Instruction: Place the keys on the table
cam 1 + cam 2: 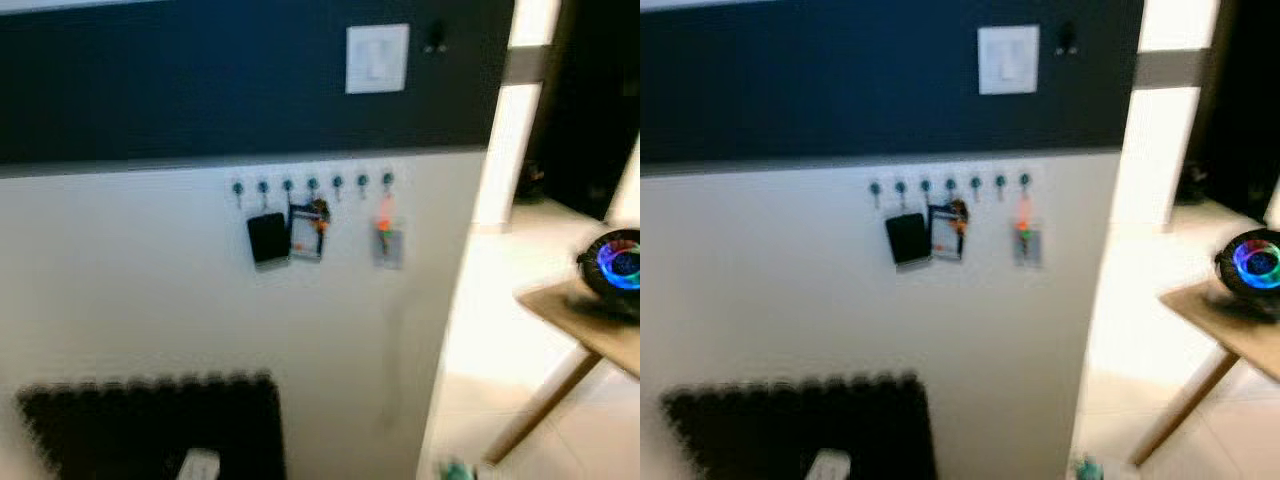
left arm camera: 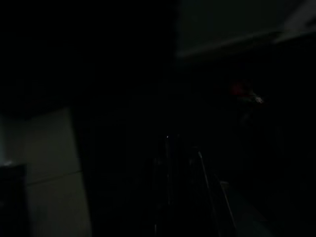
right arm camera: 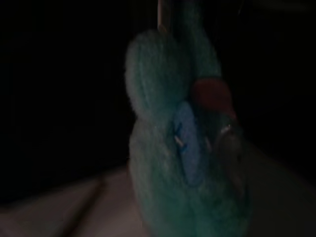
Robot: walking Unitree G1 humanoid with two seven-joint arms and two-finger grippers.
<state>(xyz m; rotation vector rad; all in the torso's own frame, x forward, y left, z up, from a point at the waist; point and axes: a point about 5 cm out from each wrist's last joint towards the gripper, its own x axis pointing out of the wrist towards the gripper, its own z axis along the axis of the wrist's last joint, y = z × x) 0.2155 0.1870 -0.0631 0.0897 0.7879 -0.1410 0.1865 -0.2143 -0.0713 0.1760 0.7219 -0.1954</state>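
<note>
Seven small teal hooks (image 1: pixel 312 184) run in a row along a white wall (image 1: pixel 150 290), just under a dark band (image 1: pixel 180 75) that carries a white switch plate (image 1: pixel 377 58). Both eye views are blurred, and no writing or brand can be read anywhere. From the hooks hang a black card-like tag (image 1: pixel 268 240), a bunch with a pale tag and orange bits (image 1: pixel 308 232), and, further right, an orange-topped grey tag (image 1: pixel 386 236). All three hang straight down, long axis vertical.

At the right edge stands a wooden table (image 1: pixel 575 320) with a slanted leg, and on its corner sits a round dark gadget (image 1: pixel 612 265) glowing blue and pink. A dark ribbed panel (image 1: pixel 150 425) fills the lower left against the wall, with a pale object (image 1: pixel 197 465) at its lower edge. Pale floor tiles (image 1: pixel 500 350) lie between wall and table.

The right wrist view is dim. A fuzzy teal plush fob (image 3: pixel 182 163) hangs close to the lens, long axis up and down, with a blue patch (image 3: pixel 186 143), a red spot (image 3: pixel 210 94) and a metal ring (image 3: pixel 227 131) beside it; this looks to be the keys' fob, well off the table. Whether the right gripper's fingers clasp it cannot be told.

The left wrist view is nearly black; the left gripper's fingers cannot be made out.
</note>
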